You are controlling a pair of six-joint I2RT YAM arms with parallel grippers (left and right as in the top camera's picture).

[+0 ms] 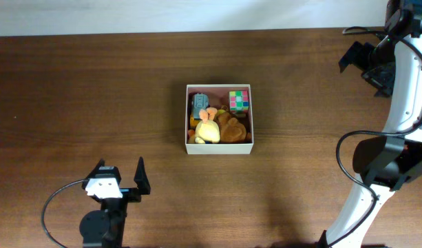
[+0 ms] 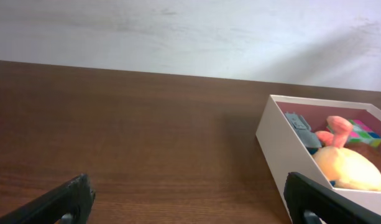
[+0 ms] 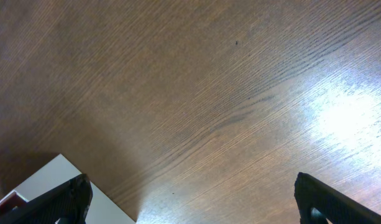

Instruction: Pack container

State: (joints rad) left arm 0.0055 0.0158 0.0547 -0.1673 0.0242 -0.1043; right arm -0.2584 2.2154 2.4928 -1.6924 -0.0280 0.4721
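Note:
The container (image 1: 219,147), a square white-walled box with a reddish-brown inside, sits mid-table. It holds a yellow plush (image 1: 208,131), a brown plush (image 1: 231,128), a colour cube (image 1: 239,100) and a grey toy (image 1: 199,103). My left gripper (image 1: 119,172) is open and empty near the front edge, left of and in front of the box. In the left wrist view its fingers (image 2: 190,205) frame bare table, with the container (image 2: 283,149) at the right. My right gripper (image 1: 365,65) is open and empty at the far right; its fingers (image 3: 193,202) hang over bare wood, with the container's corner (image 3: 53,177) at the lower left.
The brown wooden table (image 1: 93,96) runs to a pale wall (image 2: 178,31) at the back. The right arm's white links (image 1: 403,103) and black cables (image 1: 345,155) stand along the right side. A cable (image 1: 56,207) loops by the left arm's base.

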